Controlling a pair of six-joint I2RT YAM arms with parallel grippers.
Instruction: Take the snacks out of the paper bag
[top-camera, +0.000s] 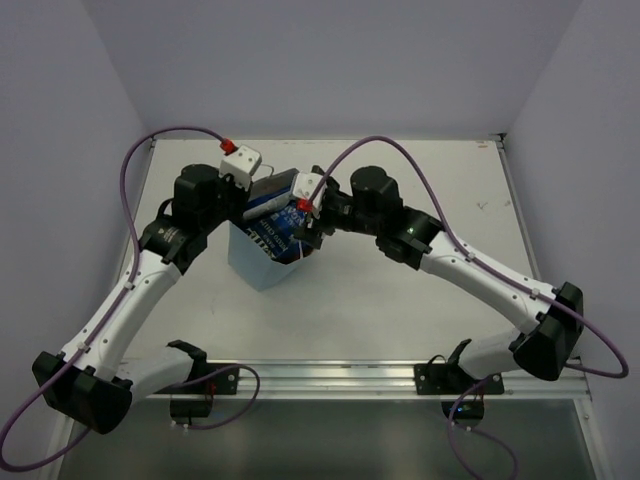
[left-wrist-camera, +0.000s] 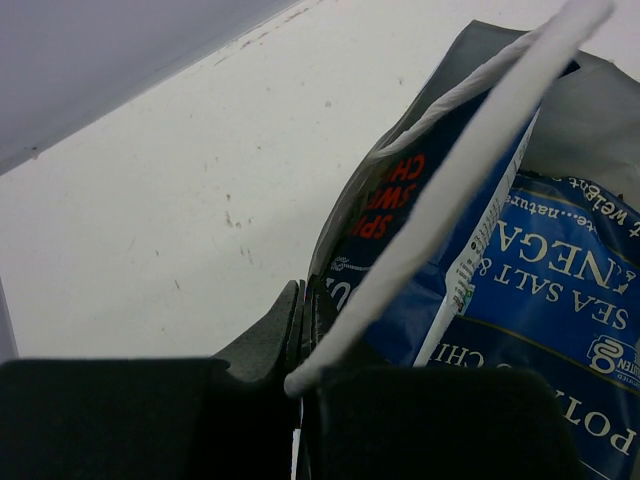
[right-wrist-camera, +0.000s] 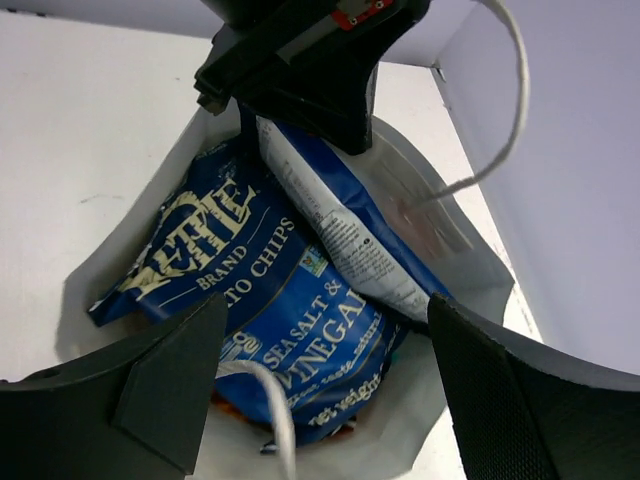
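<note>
The light blue paper bag (top-camera: 250, 265) stands upright mid-table, its white inside (right-wrist-camera: 440, 235) open to the right wrist view. In it lies a dark blue Kettle chips packet (right-wrist-camera: 255, 290), also seen in the left wrist view (left-wrist-camera: 560, 300). A second, blue and white packet (right-wrist-camera: 340, 215) leans over it, and a dark packet with red print (left-wrist-camera: 390, 195) sits by the wall. Other packets are hidden. My left gripper (top-camera: 262, 192) is shut on the bag's rim (left-wrist-camera: 305, 320), with the string handle (left-wrist-camera: 470, 180) across it. My right gripper (right-wrist-camera: 325, 385) is open just above the bag's mouth, over the Kettle packet.
White table (top-camera: 400, 290) with walls at the back and both sides. A metal rail (top-camera: 330, 378) runs along the near edge. Purple cables (top-camera: 170, 135) loop above both arms. The bag's other white string handle (right-wrist-camera: 512, 90) arcs at the right.
</note>
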